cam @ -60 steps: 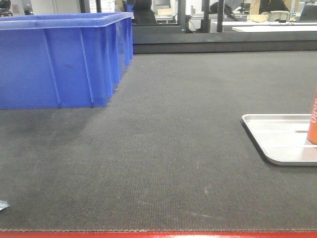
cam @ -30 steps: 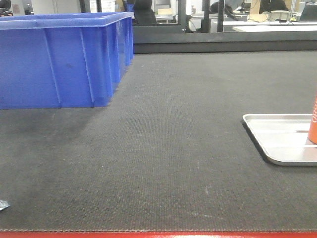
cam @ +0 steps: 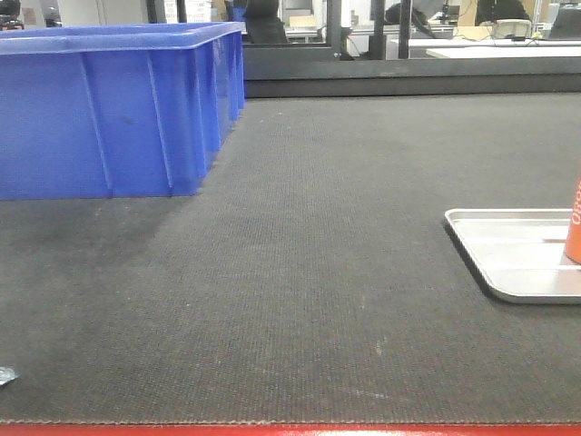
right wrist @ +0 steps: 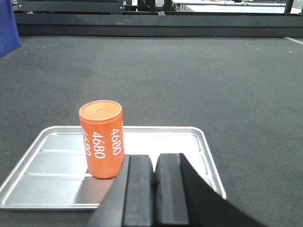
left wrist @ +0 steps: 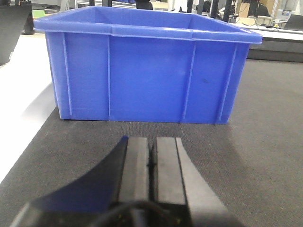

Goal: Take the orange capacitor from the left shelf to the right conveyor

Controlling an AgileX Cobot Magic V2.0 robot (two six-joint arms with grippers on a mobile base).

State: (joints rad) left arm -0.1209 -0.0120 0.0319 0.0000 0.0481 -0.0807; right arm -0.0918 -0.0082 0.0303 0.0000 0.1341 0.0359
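Orange capacitor (right wrist: 101, 138) upright in silver tray (right wrist: 52, 163) on the conveyor (cam: 309, 272).
We see left gripper (left wrist: 152, 163) pressed together, empty, facing blue bin (left wrist: 147, 71); right gripper (right wrist: 154, 182) together just beside the capacitor.

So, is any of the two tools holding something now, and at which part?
Nothing is held. The left tool is shut on nothing. The right tool is shut too, empty; the orange capacitor stands free on the silver tray.
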